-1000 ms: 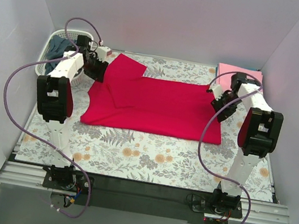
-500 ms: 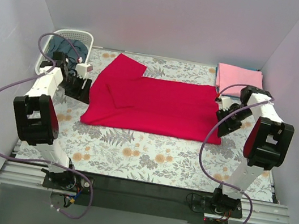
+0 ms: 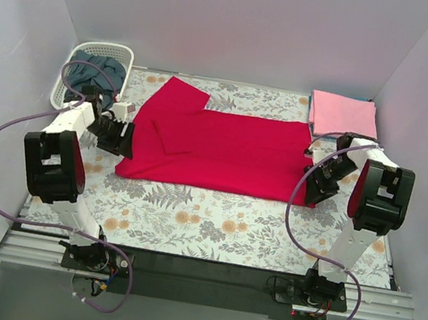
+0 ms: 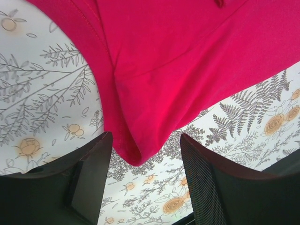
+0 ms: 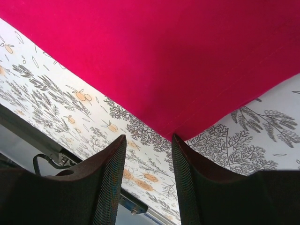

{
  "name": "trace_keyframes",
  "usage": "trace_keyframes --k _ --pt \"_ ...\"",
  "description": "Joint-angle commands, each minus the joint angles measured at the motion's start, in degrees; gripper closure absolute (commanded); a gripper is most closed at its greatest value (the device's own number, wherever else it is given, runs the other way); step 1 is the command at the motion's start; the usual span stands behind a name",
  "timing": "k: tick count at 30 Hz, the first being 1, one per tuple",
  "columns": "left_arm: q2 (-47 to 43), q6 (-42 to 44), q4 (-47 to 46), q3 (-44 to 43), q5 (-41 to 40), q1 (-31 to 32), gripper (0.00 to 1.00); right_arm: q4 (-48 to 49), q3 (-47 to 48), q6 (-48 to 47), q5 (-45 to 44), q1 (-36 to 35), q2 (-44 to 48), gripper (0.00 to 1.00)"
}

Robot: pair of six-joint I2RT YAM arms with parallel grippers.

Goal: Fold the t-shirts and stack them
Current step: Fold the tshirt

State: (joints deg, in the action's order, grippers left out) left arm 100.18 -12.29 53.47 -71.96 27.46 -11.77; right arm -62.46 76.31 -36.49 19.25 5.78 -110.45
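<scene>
Looking at the red t-shirt (image 3: 224, 149) spread flat across the middle of the floral cloth (image 3: 212, 221), far-left sleeve sticking out away from the body; pretty smooth otherwise, just a diagonal crease toward the left side. Down at its near-left corner, the left gripper (image 3: 121, 143) sitting low, jaws parted fairly wide and not pinching anything; from the left wrist view, a rounded corner of red fabric poking into the gap between the two dark fingers (image 4: 91, 173), touching neither as far as can be made out. Same deal on the other side with the right gripper (image 3: 315, 187) at the near-right corner; jaws apart there too, somewhat narrower gap, red hem corner ending just ahead of the fingertips (image 5: 112, 161), nothing gripped. Over at the far-right corner, the pink t-shirt (image 3: 343, 114) folded into a neat rectangle, apart from the red one. Far left, the dark blue t-shirt (image 3: 105, 72) bunched up inside the white basket (image 3: 128, 63), right by the cloth's far-left corner.
</scene>
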Motion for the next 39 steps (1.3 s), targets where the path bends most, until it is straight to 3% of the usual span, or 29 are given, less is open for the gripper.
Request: trace_keyframes --k 1,4,7,9,10,11,13,15,27,32,33,34,35,37,39 --pt "0.6 -0.8 -0.9 1.3 1.2 -0.1 0.43 0.3 -0.8 0.6 -0.1 0.2 -0.4 0.5" --pt "0.6 -0.8 -0.9 2.4 1.8 0.0 0.47 0.4 -1.4 0.3 -0.5 0.2 -0.6 0.52" --pt "0.6 -0.7 -0.6 3.7 2.1 0.0 0.51 0.7 -1.9 -0.1 -0.9 0.2 -1.0 0.61" --pt "0.8 -0.7 -1.0 4.5 1.9 0.1 0.58 1.1 -2.0 -0.2 -1.2 0.2 -1.5 0.72" --pt "0.9 -0.7 -1.0 5.2 1.3 0.1 0.63 1.2 -2.1 -0.2 -1.3 0.3 -1.7 0.76" --pt "0.9 -0.5 -1.1 5.3 0.8 0.0 0.74 1.5 -2.0 -0.1 -1.7 0.3 -2.0 0.85" --pt "0.6 -0.3 -0.8 5.7 -0.6 0.0 0.86 1.8 -2.1 -0.3 -2.2 0.5 -2.2 0.99" --pt "-0.2 0.3 -0.7 5.9 -1.6 -0.1 0.99 2.0 -2.2 -0.6 -3.2 0.6 -2.1 0.99" --pt "-3.5 3.9 -1.6 11.5 -8.3 -1.4 1.0 3.9 -6.8 -4.2 -8.8 2.0 1.4 0.99" --pt "-3.9 4.6 -2.6 13.0 -9.4 -1.5 1.0 3.5 -7.2 -4.1 -5.9 2.0 2.6 0.99" --pt "-3.9 4.6 -2.5 12.9 -9.1 -1.5 1.0 3.3 -6.8 -3.7 -5.0 2.0 2.9 0.97" --pt "-3.9 4.6 -2.4 12.5 -8.9 -1.6 1.0 2.8 -6.4 -3.0 -4.0 2.0 3.5 0.71" --pt "-3.8 4.5 -2.3 12.3 -8.8 -1.5 1.0 2.5 -5.5 -2.6 -2.8 2.0 3.7 0.62" --pt "-3.6 4.4 -2.1 11.7 -8.3 -1.5 1.0 1.4 -4.3 -2.4 -1.0 2.1 3.8 0.49" --pt "-3.2 4.2 -1.9 11.2 -8.0 -1.6 1.0 0.6 -2.7 -1.8 1.2 2.2 3.4 0.48"
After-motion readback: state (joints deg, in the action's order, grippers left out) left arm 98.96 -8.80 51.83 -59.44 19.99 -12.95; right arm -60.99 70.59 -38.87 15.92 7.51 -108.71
